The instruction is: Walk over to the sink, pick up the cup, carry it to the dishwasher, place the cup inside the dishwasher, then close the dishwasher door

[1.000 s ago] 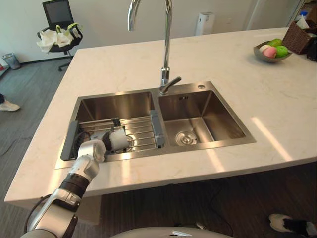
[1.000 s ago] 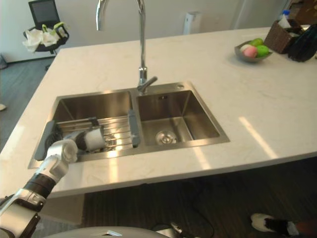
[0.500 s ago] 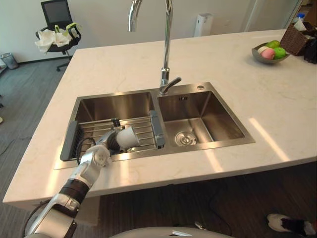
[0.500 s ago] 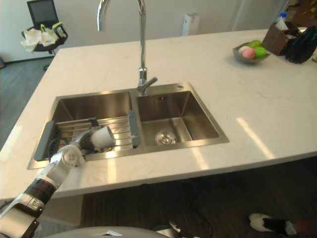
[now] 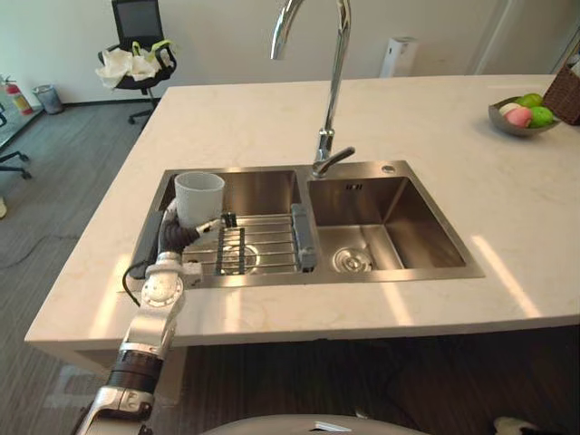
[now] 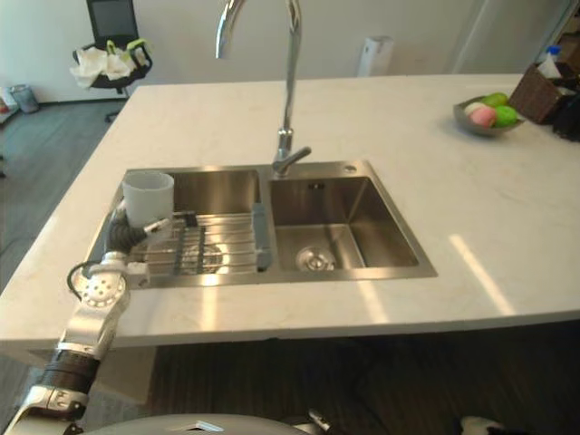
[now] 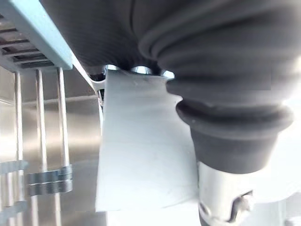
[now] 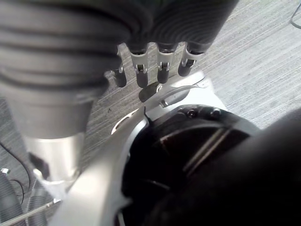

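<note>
A white cup (image 5: 199,198) stands upright, mouth up, lifted over the left end of the wire rack (image 5: 263,249) in the sink's left basin. My left hand (image 5: 172,237) comes up from the front edge of the counter and is shut on the cup's lower side. In the left wrist view the cup's white wall (image 7: 141,150) lies right against the hand's dark cover, with the rack's bars beside it. My right hand (image 8: 160,70) hangs low over grey floor with its fingers relaxed and nothing in them.
The double steel sink (image 5: 399,168) is set in a pale stone counter, with a tall curved faucet (image 5: 331,91) between the basins. A bowl of fruit (image 5: 526,113) sits at the far right. An office chair (image 5: 136,54) stands beyond the counter's left corner.
The cup has gone from lying on its side on the rack to upright and higher, toward the basin's left end, in my left hand. The camera has shifted.
</note>
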You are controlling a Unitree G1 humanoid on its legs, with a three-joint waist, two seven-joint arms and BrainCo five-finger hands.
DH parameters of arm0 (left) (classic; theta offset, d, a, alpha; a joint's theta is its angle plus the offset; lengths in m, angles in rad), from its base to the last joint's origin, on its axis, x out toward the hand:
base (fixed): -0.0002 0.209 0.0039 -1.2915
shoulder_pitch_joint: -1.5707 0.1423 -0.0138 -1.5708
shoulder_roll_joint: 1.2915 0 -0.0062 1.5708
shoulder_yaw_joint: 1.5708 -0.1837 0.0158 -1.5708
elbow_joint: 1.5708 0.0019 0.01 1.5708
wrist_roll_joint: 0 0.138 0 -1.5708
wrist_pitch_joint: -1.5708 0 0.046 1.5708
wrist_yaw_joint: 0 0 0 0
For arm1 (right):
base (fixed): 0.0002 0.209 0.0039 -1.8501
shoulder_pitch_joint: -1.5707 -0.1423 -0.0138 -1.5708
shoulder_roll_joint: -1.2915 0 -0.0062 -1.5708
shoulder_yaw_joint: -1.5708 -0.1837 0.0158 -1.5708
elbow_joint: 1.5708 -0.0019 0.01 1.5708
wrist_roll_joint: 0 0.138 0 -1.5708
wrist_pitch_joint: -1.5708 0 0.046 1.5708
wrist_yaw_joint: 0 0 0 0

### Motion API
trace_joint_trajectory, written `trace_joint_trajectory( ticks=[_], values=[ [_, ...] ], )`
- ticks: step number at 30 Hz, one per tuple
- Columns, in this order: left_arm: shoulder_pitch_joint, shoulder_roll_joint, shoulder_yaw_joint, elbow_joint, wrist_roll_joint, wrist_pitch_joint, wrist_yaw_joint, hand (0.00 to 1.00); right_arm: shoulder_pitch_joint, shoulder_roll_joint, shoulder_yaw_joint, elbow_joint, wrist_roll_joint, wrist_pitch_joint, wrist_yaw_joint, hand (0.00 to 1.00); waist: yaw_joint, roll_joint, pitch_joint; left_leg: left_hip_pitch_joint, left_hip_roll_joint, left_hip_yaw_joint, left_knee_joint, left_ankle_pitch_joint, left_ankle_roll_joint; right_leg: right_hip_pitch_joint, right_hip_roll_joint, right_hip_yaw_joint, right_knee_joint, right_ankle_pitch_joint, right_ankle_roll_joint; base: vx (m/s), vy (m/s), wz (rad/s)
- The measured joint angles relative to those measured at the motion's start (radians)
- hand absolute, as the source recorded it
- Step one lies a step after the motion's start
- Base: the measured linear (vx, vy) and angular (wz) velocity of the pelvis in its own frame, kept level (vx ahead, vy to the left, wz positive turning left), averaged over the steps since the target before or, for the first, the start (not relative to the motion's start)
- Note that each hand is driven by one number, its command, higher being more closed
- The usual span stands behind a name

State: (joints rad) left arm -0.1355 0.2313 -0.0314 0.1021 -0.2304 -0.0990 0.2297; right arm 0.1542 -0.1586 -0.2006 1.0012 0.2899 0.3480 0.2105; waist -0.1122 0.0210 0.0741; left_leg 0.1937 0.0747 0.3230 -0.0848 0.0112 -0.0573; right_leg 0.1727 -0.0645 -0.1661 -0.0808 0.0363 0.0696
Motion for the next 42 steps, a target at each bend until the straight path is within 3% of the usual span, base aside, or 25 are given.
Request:
trace_joint_trajectory(
  ticks=[3, 9, 10, 15, 19, 21, 25, 28, 29, 31, 33, 34, 35, 37, 38, 39, 40, 42],
  values=[
    [0.056, -0.014, 0.044, -0.100, -0.052, -0.044, 0.004, 1.00, 0.001, 0.002, 0.000, 0.000, 0.000, 0.001, 0.000, 0.00, 0.005, -0.007, -0.004, 0.000, -0.001, -0.006, 0.000, 0.000, 0.001, 0.003, -0.002, -0.006, 0.000, -0.001, 0.002, -0.02, -0.009, 0.06],
    [0.130, -0.032, 0.148, -0.239, -0.050, -0.154, 0.064, 1.00, 0.002, 0.002, 0.000, 0.000, 0.037, 0.011, 0.000, 0.00, 0.032, -0.017, -0.010, -0.002, -0.005, -0.018, -0.001, 0.001, 0.002, 0.007, -0.005, -0.017, -0.004, -0.003, 0.004, -0.02, -0.008, 0.05],
    [0.172, -0.055, 0.156, -0.321, 0.041, -0.218, 0.113, 1.00, 0.001, 0.016, 0.002, 0.001, 0.077, 0.027, -0.015, 0.00, 0.054, -0.040, -0.024, -0.016, -0.022, -0.048, -0.001, 0.005, 0.014, 0.011, -0.020, -0.042, -0.006, -0.008, 0.013, 0.00, 0.000, 0.00],
    [0.179, -0.072, 0.166, -0.350, 0.040, -0.218, 0.116, 1.00, 0.014, 0.013, 0.000, 0.004, 0.078, 0.024, -0.014, 0.00, 0.052, -0.038, -0.024, -0.017, -0.014, -0.018, 0.006, -0.001, 0.008, -0.010, -0.016, -0.004, -0.007, -0.001, 0.012, 0.00, 0.000, -0.16],
    [0.164, -0.131, 0.177, -0.398, 0.037, -0.244, 0.129, 1.00, 0.086, 0.043, -0.065, 0.008, 0.159, -0.048, 0.004, 0.00, -0.002, -0.031, -0.028, -0.052, -0.011, -0.009, 0.006, -0.006, 0.002, -0.049, -0.020, -0.009, -0.007, 0.002, 0.009, 0.00, -0.006, -0.10],
    [0.155, -0.159, 0.176, -0.398, 0.035, -0.248, 0.139, 1.00, 0.128, 0.055, -0.110, 0.019, 0.189, -0.086, 0.010, 0.00, -0.011, -0.029, -0.028, -0.054, -0.011, -0.009, 0.006, -0.008, 0.001, -0.051, -0.020, -0.009, -0.007, 0.000, 0.010, 0.02, -0.005, 0.00],
    [0.161, -0.198, 0.186, -0.408, 0.036, -0.260, 0.196, 1.00, 0.213, 0.076, -0.226, 0.092, 0.213, -0.178, 0.034, 0.00, -0.002, -0.005, -0.030, -0.057, -0.010, -0.017, 0.006, -0.017, -0.002, -0.047, -0.024, -0.040, -0.006, -0.021, 0.007, 0.06, -0.017, 0.06],
    [0.202, -0.203, 0.197, -0.450, 0.037, -0.261, 0.244, 1.00, 0.205, 0.084, -0.311, 0.130, 0.188, -0.222, 0.047, 0.00, 0.009, 0.009, -0.015, -0.095, -0.010, -0.065, 0.056, -0.031, 0.011, -0.037, -0.026, -0.078, 0.042, -0.049, 0.021, 0.09, -0.027, 0.45],
    [0.214, -0.205, 0.205, -0.463, 0.037, -0.260, 0.249, 1.00, 0.195, 0.087, -0.322, 0.132, 0.171, -0.224, 0.051, 0.00, 0.018, 0.008, -0.008, -0.118, -0.004, -0.083, 0.114, -0.057, 0.010, -0.036, -0.033, -0.091, 0.059, -0.059, 0.020, 0.07, -0.014, 0.59],
    [0.264, -0.213, 0.251, -0.536, 0.040, -0.255, 0.289, 1.00, 0.155, 0.088, -0.322, 0.130, 0.108, -0.236, 0.091, 0.00, 0.087, 0.013, 0.027, -0.223, 0.014, -0.147, 0.329, -0.119, 0.003, -0.023, -0.035, -0.135, 0.097, -0.089, 0.017, -0.01, -0.046, 0.67],
    [0.286, -0.212, 0.281, -0.569, 0.042, -0.247, 0.307, 1.00, 0.149, 0.066, -0.318, 0.133, 0.078, -0.237, 0.110, 0.00, 0.117, 0.018, 0.046, -0.269, 0.002, -0.214, 0.369, -0.115, -0.003, 0.002, -0.038, -0.216, 0.105, -0.109, 0.016, -0.07, -0.067, 1.33],
    [0.307, -0.213, 0.310, -0.583, 0.048, -0.244, 0.316, 1.00, 0.153, 0.051, -0.313, 0.133, 0.065, -0.237, 0.123, 0.00, 0.141, 0.036, 0.058, -0.283, -0.002, -0.245, 0.344, -0.106, -0.010, 0.007, -0.035, -0.284, 0.116, -0.123, 0.016, -0.08, -0.034, 1.80],
    [0.322, -0.212, 0.335, -0.583, 0.048, -0.242, 0.316, 1.00, 0.149, 0.041, -0.314, 0.135, 0.066, -0.239, 0.134, 0.00, 0.155, 0.049, 0.069, -0.283, -0.008, -0.253, 0.303, -0.076, -0.002, 0.002, -0.031, -0.334, 0.137, -0.141, 0.011, -0.12, -0.047, 2.01],
    [0.343, -0.208, 0.347, -0.566, 0.050, -0.235, 0.322, 1.00, 0.127, 0.027, -0.323, 0.159, 0.055, -0.242, 0.138, 0.00, 0.177, 0.048, 0.092, -0.320, -0.047, -0.260, 0.228, 0.063, -0.075, -0.026, -0.033, -0.378, 0.164, -0.178, -0.026, -0.20, -0.070, 1.97],
    [0.343, -0.216, 0.352, -0.551, 0.050, -0.234, 0.321, 1.00, 0.113, 0.028, -0.342, 0.184, 0.056, -0.236, 0.130, 0.00, 0.180, 0.028, 0.096, -0.326, -0.047, -0.175, 0.207, 0.073, -0.031, -0.018, -0.055, -0.465, 0.156, -0.169, -0.029, -0.24, -0.026, 1.88],
    [0.346, -0.215, 0.354, -0.551, 0.048, -0.233, 0.320, 1.00, 0.107, 0.021, -0.357, 0.196, 0.056, -0.234, 0.126, 0.00, 0.194, 0.033, 0.102, -0.338, -0.019, -0.049, 0.350, -0.028, 0.091, -0.017, -0.069, -0.522, 0.180, -0.175, -0.030, -0.19, -0.022, 2.23],
    [0.346, -0.215, 0.371, -0.552, 0.049, -0.234, 0.298, 1.00, 0.106, 0.016, -0.354, 0.189, 0.060, -0.232, 0.127, 0.00, 0.196, 0.018, 0.113, -0.294, 0.030, 0.129, 0.552, -0.151, 0.149, 0.004, -0.104, -0.614, 0.207, -0.183, -0.035, -0.05, -0.019, 1.89],
    [0.347, -0.217, 0.373, -0.552, 0.051, -0.234, 0.270, 1.00, 0.121, 0.013, -0.353, 0.171, 0.061, -0.234, 0.132, 0.00, 0.182, 0.028, 0.106, -0.222, 0.094, 0.238, 0.660, -0.205, 0.147, 0.036, -0.131, -0.720, 0.224, -0.186, -0.039, -0.03, -0.002, 1.83]
  ],
)
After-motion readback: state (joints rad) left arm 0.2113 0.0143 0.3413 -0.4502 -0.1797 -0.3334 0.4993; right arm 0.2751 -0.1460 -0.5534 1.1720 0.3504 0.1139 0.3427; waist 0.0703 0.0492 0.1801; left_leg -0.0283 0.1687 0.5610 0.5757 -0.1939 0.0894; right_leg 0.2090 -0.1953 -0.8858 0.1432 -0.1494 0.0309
